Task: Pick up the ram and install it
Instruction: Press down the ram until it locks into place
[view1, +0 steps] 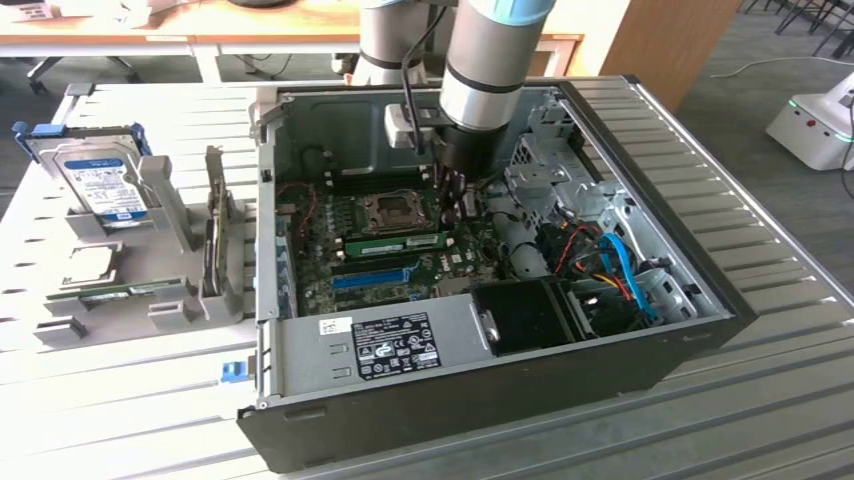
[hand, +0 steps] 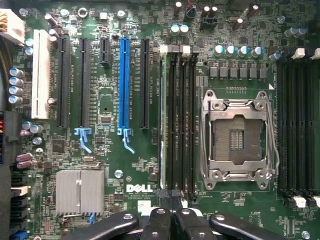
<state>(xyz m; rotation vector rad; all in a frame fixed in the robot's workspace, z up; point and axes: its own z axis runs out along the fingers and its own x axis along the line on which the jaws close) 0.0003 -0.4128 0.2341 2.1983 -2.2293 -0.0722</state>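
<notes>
Where the exterior view takes in the open computer case (view1: 641, 340), a white sticker (view1: 391, 345) with black print sits on its front metal panel, the print too small to read, and the hard drive (view1: 107, 185) in the grey holder at that view's left carries a blue label. The arm (view1: 491, 60) reaches straight down into the case, its gripper (view1: 461, 205) low over the motherboard (view1: 387, 255) just beside the empty processor socket (view1: 394, 210). The ram (view1: 398, 246), a narrow green stick, lies seated along a slot between the socket and the blue slot (view1: 371, 278). Red, orange and blue cables (view1: 621, 270) crowd the drive bay at the view's right. In the wrist view, white "DELL" lettering (hand: 138, 188) reads plainly on the board. The gripper (hand: 172, 217) has its black fingers (hand: 159, 225) pressed together, holding nothing, directly over the end of the memory slots (hand: 182, 120); the ram (hand: 161, 117) shows edge-on in the slot nearest the blue slot (hand: 123, 85).
</notes>
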